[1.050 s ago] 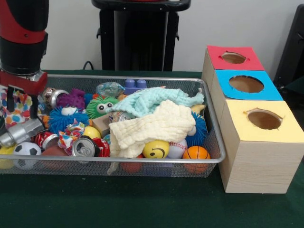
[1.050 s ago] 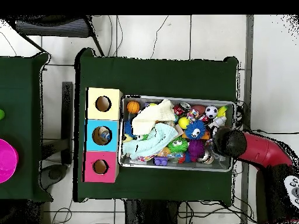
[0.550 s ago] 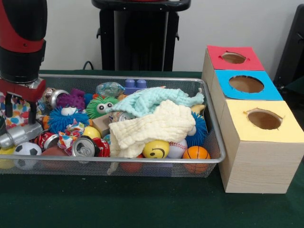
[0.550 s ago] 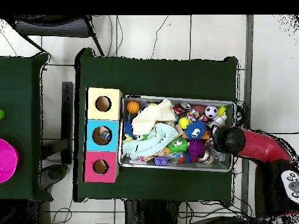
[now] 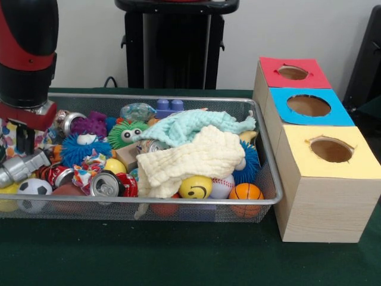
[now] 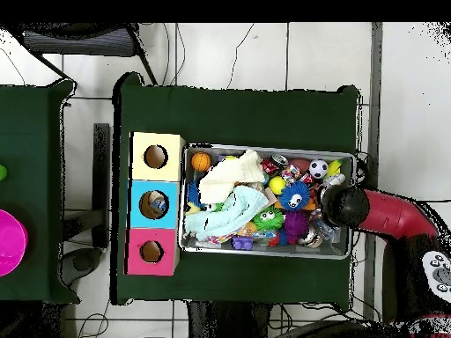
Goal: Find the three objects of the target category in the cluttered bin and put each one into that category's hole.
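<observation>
Crushed red-and-silver drink can (image 5: 107,183), low left in the frame against the silver wire-mesh bin's (image 5: 178,202) front wall, looks light, slick and easily dented, so I'd pinch across its ribbed middle; whether my gripper (image 5: 24,140) is open I cannot tell.

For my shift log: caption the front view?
Sawyer gripper poised over wire bin's cluttered end, far from the three-hole box.

A wire mesh bin (image 5: 262,143) holds balls, spiky toys and cans under a cream cloth (image 5: 196,158) and a mint one (image 5: 190,126). The red and black arm (image 5: 27,53) hangs over its left end (fingers unclear). Beside it stands a three-holed wooden box (image 5: 315,179).
</observation>
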Robot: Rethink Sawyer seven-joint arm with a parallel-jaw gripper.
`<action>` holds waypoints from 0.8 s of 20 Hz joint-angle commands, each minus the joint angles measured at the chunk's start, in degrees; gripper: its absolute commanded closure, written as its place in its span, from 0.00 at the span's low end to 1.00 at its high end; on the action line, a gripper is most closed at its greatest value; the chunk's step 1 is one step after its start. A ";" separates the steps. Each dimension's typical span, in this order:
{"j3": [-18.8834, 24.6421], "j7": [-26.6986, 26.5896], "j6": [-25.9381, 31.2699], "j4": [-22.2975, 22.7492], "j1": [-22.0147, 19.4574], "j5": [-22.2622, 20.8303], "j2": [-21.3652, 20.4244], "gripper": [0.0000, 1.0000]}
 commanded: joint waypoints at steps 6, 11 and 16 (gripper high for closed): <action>1.62 -6.21 6.86 -3.08 1.88 -5.33 4.90 1.00; 1.65 -7.46 10.28 -3.84 1.95 -5.50 5.18 1.00; 1.50 -8.31 13.68 -5.10 2.52 -5.86 5.49 0.00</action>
